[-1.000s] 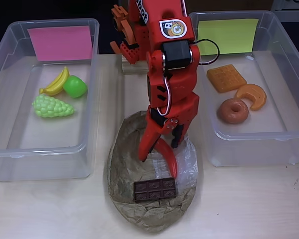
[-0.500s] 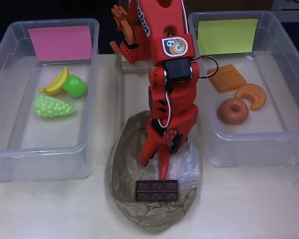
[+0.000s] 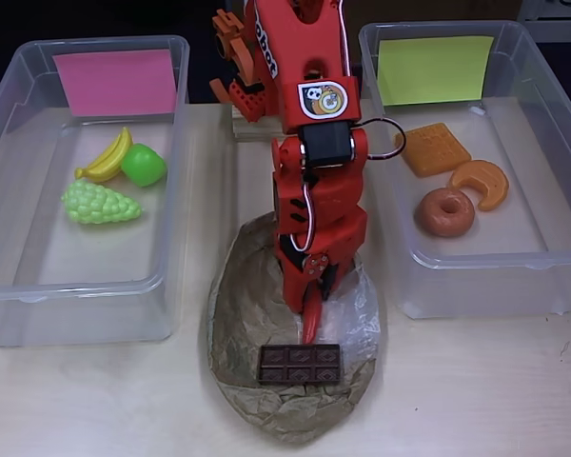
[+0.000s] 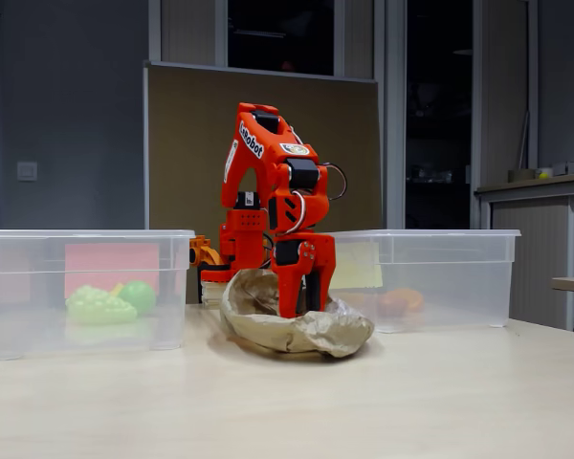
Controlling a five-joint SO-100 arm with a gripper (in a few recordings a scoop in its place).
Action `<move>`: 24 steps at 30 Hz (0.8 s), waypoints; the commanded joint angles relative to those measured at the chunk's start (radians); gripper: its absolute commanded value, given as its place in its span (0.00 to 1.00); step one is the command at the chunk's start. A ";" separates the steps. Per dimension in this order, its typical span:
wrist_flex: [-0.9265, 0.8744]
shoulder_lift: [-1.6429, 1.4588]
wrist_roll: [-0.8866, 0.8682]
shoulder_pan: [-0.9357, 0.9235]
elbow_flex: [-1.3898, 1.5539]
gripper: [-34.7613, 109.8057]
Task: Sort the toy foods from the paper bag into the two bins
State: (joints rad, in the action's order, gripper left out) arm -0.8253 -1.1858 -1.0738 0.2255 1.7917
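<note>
In the overhead view my red gripper (image 3: 309, 328) hangs over the crumpled paper bag (image 3: 240, 314), pointing down, jaws partly shut with a red chili pepper between them. Its tip stops just short of the dark chocolate bar (image 3: 300, 364), which lies flat in the bag's near part. The left bin (image 3: 9, 238), with a pink label, holds a yellow banana (image 3: 109, 157), a green apple (image 3: 144, 165) and pale green grapes (image 3: 99, 204). The right bin (image 3: 552, 238), with a yellow-green label, holds a waffle (image 3: 432, 149), a croissant (image 3: 483, 181) and a donut (image 3: 444, 211). In the fixed view the gripper (image 4: 292, 304) dips behind the bag's (image 4: 301, 335) rim.
The arm's base (image 3: 243, 90) stands at the back between the two bins. Bare wooden table (image 3: 476, 390) lies in front of the bins and on both sides of the bag. A clear plastic patch (image 3: 357, 309) lines the bag right of the gripper.
The jaws have closed from wide open to partly shut. The gripper shifted slightly left and turned over the bag. The chocolate bar moved a little to the right.
</note>
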 commanded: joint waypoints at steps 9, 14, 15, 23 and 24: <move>-0.163 -0.057 0.104 -0.023 -0.114 0.27; -0.241 -0.114 0.163 -0.035 -0.176 0.27; -0.262 -0.127 0.169 -0.035 -0.195 0.27; -0.410 -0.293 0.256 -0.018 -0.324 0.27; -0.423 -0.322 0.276 -0.021 -0.339 0.27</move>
State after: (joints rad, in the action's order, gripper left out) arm -1.1934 -1.3898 -0.8283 0.1856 1.5140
